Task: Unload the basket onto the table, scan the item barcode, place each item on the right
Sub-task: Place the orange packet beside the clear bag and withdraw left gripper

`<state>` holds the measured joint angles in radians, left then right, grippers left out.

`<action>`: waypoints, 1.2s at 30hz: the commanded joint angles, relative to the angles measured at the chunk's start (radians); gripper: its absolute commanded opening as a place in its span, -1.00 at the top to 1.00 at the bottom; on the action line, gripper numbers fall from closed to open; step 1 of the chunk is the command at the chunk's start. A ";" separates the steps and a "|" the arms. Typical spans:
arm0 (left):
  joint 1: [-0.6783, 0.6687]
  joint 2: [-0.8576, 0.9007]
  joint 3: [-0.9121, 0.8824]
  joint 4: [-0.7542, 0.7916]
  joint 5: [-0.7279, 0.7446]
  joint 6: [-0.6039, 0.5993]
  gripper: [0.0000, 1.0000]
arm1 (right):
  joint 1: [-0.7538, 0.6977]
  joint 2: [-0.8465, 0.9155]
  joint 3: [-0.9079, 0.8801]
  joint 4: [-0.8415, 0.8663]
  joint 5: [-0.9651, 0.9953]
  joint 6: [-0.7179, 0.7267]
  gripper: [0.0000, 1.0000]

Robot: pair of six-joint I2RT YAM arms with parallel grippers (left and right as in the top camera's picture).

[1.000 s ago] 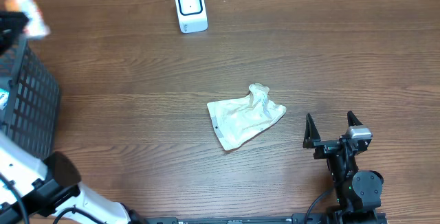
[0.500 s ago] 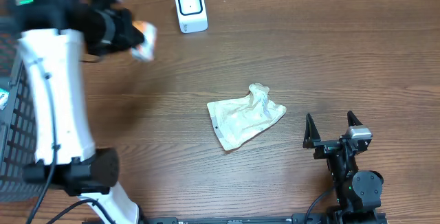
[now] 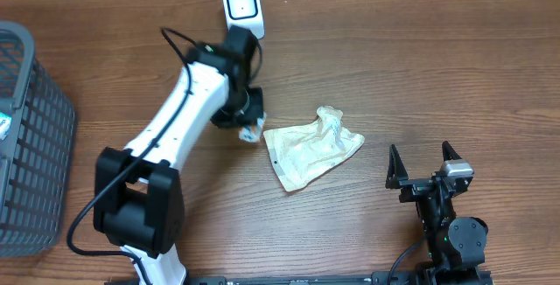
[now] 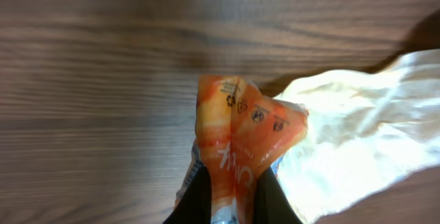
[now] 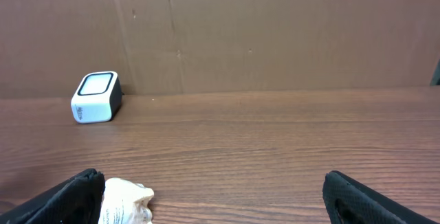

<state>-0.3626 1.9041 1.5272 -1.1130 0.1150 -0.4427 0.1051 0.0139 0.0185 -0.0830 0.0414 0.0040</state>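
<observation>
Wood-grain table (image 3: pixel 420 75), quantity one, carries all items. One grey mesh basket (image 3: pixel 35 163) stands at the left edge. Two arms are present. The left gripper (image 3: pixel 247 121) is fully closed, pinching one orange packet (image 4: pixel 240 135) between its fingers (image 4: pixel 196 200). The packet is near table centre, just beside the left edge of one crumpled white bag (image 3: pixel 311 149). The right gripper (image 3: pixel 420 156) is spread wide and holds nothing. One white scanner (image 3: pixel 242 10) stands at the far edge.
</observation>
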 commanded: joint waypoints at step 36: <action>0.400 -0.333 0.486 -0.296 -0.175 0.063 -0.69 | -0.003 -0.007 -0.010 0.004 0.009 -0.002 -1.00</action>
<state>-0.0708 1.6119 1.9736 -1.3746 -0.0418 -0.4175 0.1055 0.0139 0.0185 -0.0830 0.0414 0.0040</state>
